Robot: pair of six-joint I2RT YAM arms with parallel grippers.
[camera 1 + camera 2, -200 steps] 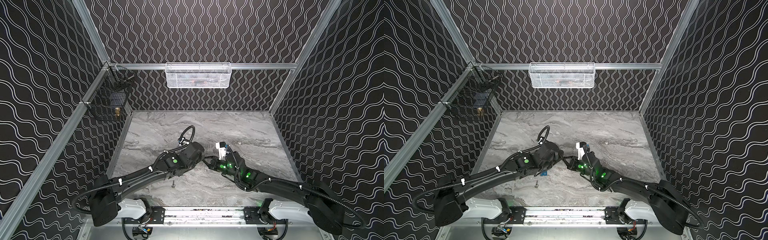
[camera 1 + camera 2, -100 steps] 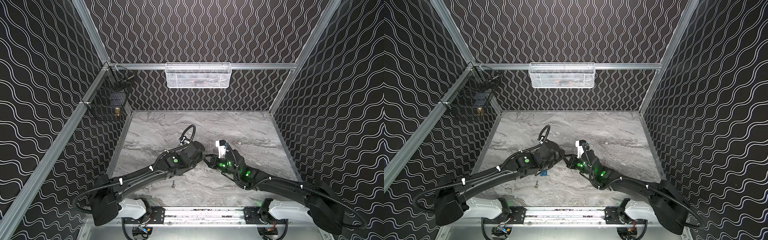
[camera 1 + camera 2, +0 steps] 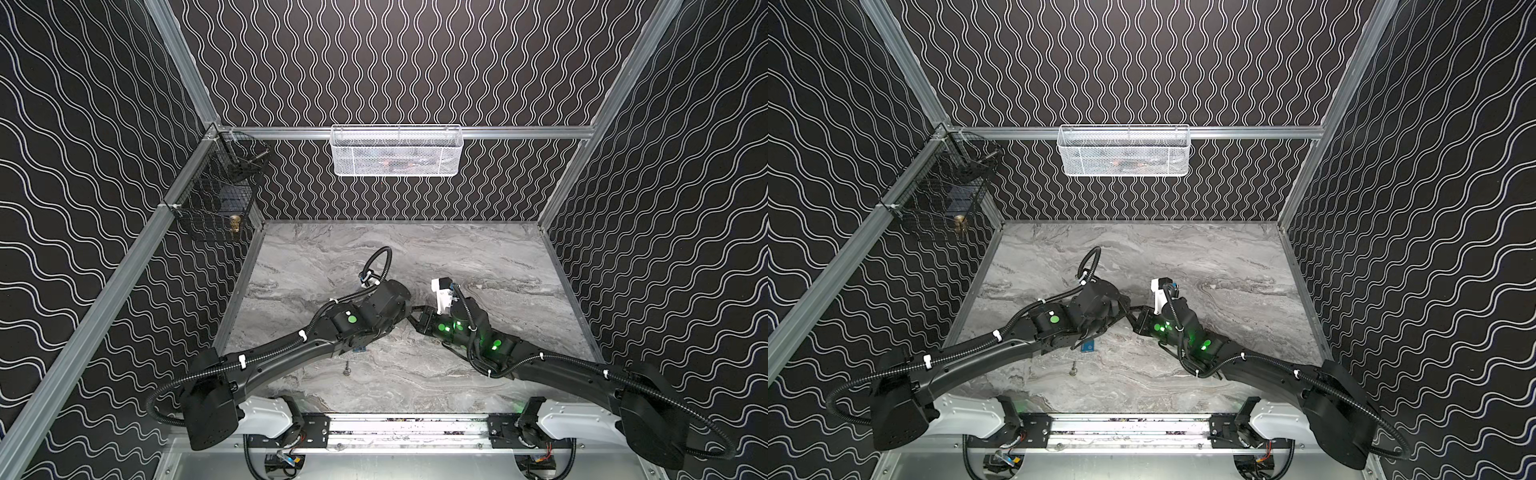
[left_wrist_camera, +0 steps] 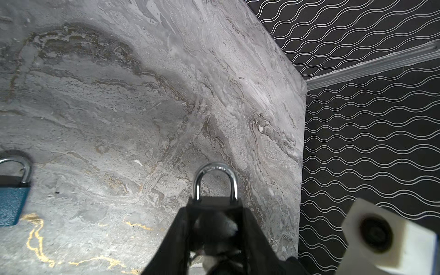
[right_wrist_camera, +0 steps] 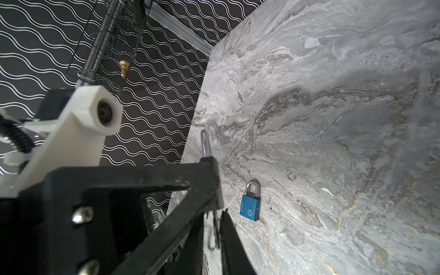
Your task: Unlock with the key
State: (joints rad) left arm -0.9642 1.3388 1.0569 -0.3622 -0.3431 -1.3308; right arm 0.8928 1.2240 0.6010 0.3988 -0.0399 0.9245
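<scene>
**Left tool** (image 4: 215,210): clenched on the body of a black padlock (image 4: 214,202). The lock is held clear of the table (image 3: 478,257), shackle pointing away from the wrist.

**Right tool** (image 3: 1133,316): tip to tip with the left tool near the table's middle, reaching the padlock from the right. It is slightly parted; whether it is closing cannot be told.

**Key:** a thin wire ring (image 5: 212,235) hangs at the body end of the lock, beside the right tool. The key itself is hidden.

**Judgement:** the turn depends on the lock's long axis, shackle to keyhole, lining up with the right tool. That arm is the nearer one to the keyhole end.

**Count:**
- Two padlocks. The second is a blue padlock (image 5: 250,207) lying flat on the table, apart from both tools.
- One ring.
- One small metal piece (image 3: 1073,370) on the table, too small to identify.
</scene>
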